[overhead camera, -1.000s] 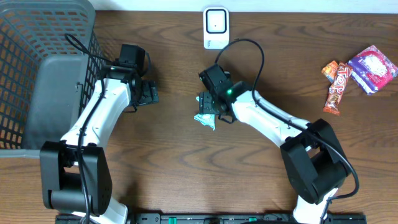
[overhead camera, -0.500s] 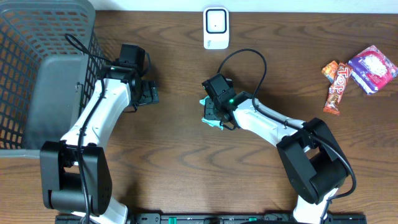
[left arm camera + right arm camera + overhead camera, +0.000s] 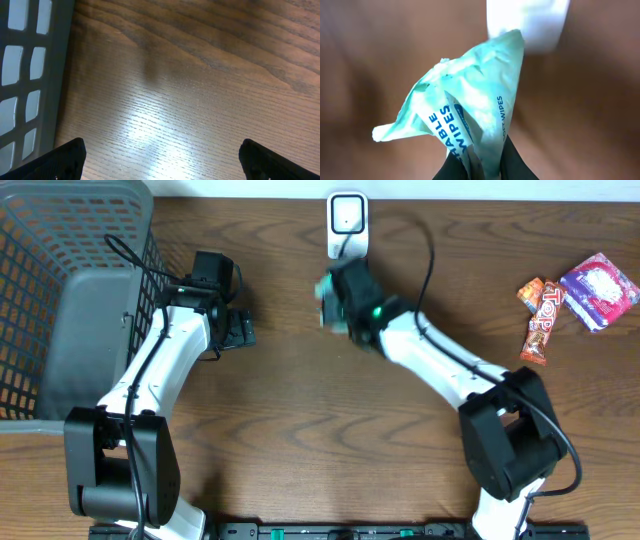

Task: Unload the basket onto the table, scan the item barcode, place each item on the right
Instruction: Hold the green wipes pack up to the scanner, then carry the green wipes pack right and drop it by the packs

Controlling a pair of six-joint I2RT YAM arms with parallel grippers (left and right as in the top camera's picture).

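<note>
The right pincer (image 3: pixel 338 298) is clenched on a packet of wipes (image 3: pixel 470 100), pinching its lower end and holding it clear of the worktop (image 3: pixel 300 450). The white scanner (image 3: pixel 347 222) sits just beyond the packet, at the worktop's far edge, so this arm is by far the nearer one. From the wrist camera the packet's long axis runs straight out from the fingers, with its crumpled tip pointing at the scanner. It is a soft, pale green, creased pouch with blue lettering, and I can see no barcode on the face that shows. The left pincer (image 3: pixel 228 330) hangs released and empty beside the grey basket (image 3: pixel 70 240).
</note>
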